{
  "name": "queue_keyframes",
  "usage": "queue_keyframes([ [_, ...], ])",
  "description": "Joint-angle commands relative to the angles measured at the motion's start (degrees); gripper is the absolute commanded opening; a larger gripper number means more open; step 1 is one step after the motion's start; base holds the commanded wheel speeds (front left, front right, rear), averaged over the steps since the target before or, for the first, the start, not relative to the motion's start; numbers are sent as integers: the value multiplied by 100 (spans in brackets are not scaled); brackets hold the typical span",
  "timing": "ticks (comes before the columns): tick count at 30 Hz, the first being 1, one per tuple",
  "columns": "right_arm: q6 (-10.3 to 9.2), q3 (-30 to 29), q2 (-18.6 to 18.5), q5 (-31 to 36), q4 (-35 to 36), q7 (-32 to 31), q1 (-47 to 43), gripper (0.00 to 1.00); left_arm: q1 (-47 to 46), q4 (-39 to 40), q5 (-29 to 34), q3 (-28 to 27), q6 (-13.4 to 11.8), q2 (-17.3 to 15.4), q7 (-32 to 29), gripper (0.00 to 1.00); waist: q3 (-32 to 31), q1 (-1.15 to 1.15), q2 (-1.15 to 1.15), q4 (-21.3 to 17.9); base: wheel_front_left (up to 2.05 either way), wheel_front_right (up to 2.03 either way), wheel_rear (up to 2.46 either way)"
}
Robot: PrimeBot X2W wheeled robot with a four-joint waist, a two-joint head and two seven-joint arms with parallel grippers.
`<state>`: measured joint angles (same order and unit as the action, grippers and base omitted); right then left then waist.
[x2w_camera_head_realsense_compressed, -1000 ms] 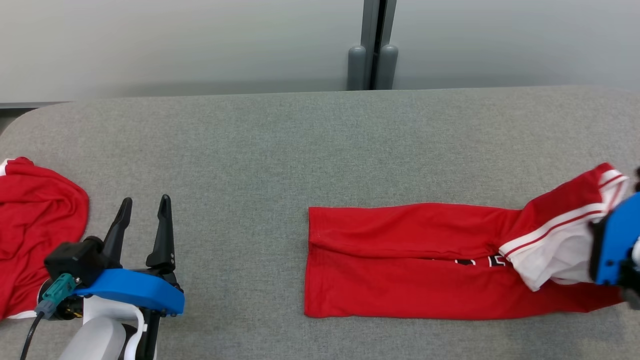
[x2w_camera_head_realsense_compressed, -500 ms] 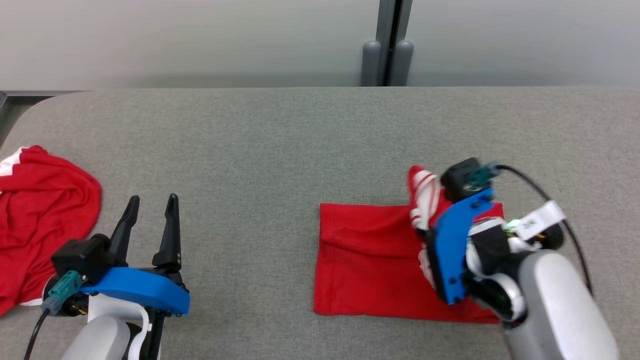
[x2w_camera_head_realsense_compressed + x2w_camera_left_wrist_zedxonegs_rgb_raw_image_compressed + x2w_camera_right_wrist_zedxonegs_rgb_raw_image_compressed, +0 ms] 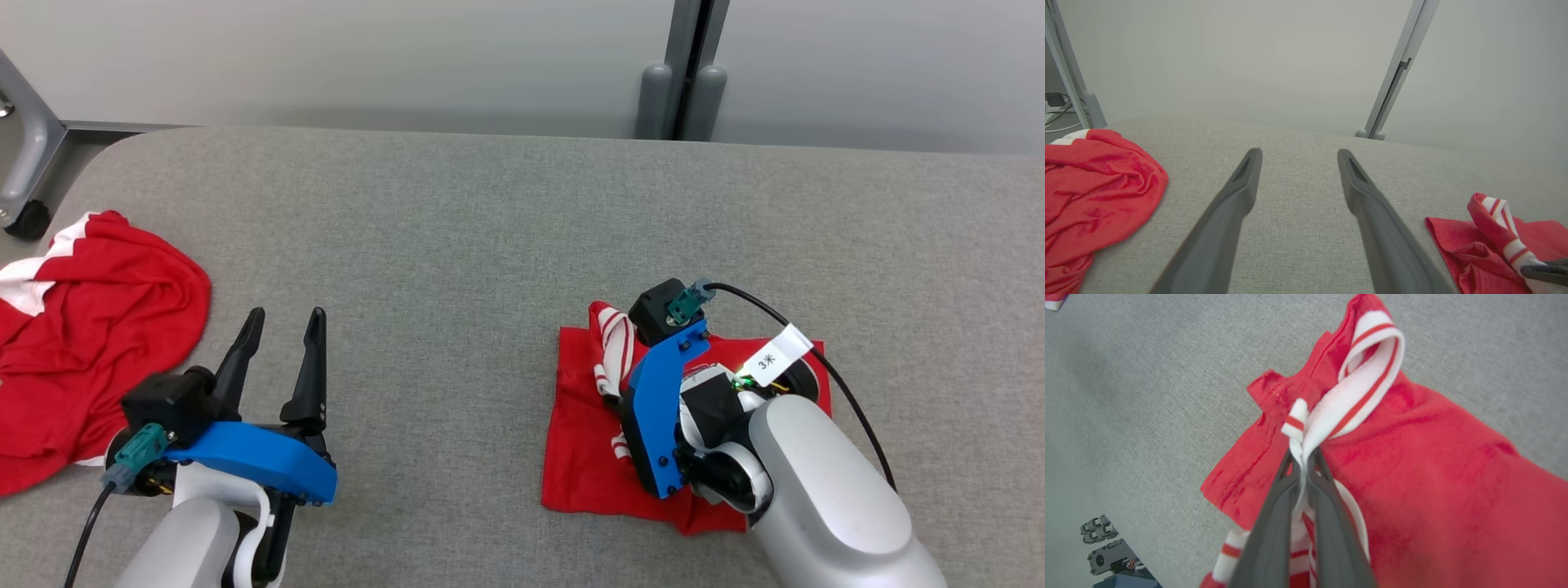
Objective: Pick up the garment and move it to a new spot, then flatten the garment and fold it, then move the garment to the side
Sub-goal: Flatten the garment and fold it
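The right gripper (image 3: 1301, 459), clamped on the striped band (image 3: 1359, 388) of the garment (image 3: 1433, 465), may drag the fold open on release; the left gripper (image 3: 287, 314) stands apart, empty.

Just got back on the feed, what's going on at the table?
The right gripper is shut on the striped trim of the red garment, which lies partly folded on the grey table. The left gripper hangs open, holding nothing. A second red garment lies crumpled at the left.
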<state>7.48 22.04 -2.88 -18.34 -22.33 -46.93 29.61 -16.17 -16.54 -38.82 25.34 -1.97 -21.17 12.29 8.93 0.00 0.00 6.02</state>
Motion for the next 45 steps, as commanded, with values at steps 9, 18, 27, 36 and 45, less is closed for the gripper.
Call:
queue_keyframes([
  [9,3,49,-6,-1049,-270,822,278,100,-77,-171,-12,38,52,23,82,100,-76,0,0,36,0,0,0],
  [18,3,-995,-24,-427,531,1968,-196,100,165,-144,-77,-75,1,-55,154,100,-274,0,0,-165,0,0,0],
  [27,3,-2065,-177,419,1728,3212,-1581,100,487,-39,-83,-246,-82,-40,246,100,-399,0,0,-423,0,0,0],
  [36,3,-2577,-292,657,1864,4160,-2350,100,950,213,-33,-484,-258,-14,287,100,-594,0,0,-697,0,0,0],
  [45,3,-2687,-316,678,1527,4430,-2670,100,1350,294,-18,-552,-325,-15,293,100,-881,0,0,-819,0,0,0],
])
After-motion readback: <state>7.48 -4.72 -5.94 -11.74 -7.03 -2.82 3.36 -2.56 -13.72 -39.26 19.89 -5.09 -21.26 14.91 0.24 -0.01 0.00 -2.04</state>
